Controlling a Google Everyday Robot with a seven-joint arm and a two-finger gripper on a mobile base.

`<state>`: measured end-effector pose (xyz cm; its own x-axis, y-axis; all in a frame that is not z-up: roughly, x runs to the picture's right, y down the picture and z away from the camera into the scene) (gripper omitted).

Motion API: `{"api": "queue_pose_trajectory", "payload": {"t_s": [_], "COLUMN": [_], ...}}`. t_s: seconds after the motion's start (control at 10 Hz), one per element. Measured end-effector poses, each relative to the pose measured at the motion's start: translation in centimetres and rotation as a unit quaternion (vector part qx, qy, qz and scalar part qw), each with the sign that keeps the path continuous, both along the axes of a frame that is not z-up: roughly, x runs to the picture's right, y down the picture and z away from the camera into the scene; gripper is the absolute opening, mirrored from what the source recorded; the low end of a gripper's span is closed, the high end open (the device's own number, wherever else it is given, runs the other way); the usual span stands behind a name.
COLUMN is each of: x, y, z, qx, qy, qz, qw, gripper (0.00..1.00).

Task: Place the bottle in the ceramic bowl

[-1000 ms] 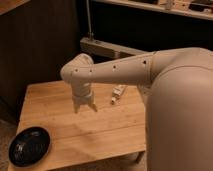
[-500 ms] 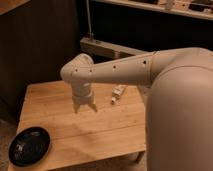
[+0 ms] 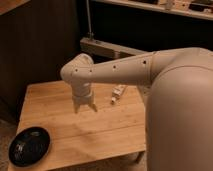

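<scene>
The bottle (image 3: 117, 93) is small, slim and whitish-cream. It lies on its side on the wooden table (image 3: 55, 112), toward the far right, next to my arm. The ceramic bowl (image 3: 29, 145) is round, shallow and glossy black. It sits at the table's near left corner. My gripper (image 3: 84, 105) points down over the middle of the table, left of the bottle and apart from it. It is up and to the right of the bowl. Nothing shows between its fingers.
My large white arm (image 3: 150, 70) and body (image 3: 180, 125) cover the right side of the view. A dark wall stands behind the table, with a grey ledge (image 3: 107, 48) at the back.
</scene>
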<state>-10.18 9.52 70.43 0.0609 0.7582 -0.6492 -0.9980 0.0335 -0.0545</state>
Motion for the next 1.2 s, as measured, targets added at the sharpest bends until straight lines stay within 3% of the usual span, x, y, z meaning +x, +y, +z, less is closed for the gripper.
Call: {"api": "queue_pose_trajectory", "payload": {"t_s": [0.2,0.4,0.8,1.2], "x": [0.5,2.1,6.7,10.6], "y": [-0.7,-3.0,-8.6,-13.0], "z": [0.3,1.5,5.1,9.4], "qx": [0.002,0.014,0.041,0.068], "qy": [0.0,-0.011,-0.026,-0.017], "qz": [0.013,0.03,0.066,0.083], "qw": [0.9999,0.9994,0.9966,0.9941], "gripper": [0.65,0.65,0.65,0.65]}}
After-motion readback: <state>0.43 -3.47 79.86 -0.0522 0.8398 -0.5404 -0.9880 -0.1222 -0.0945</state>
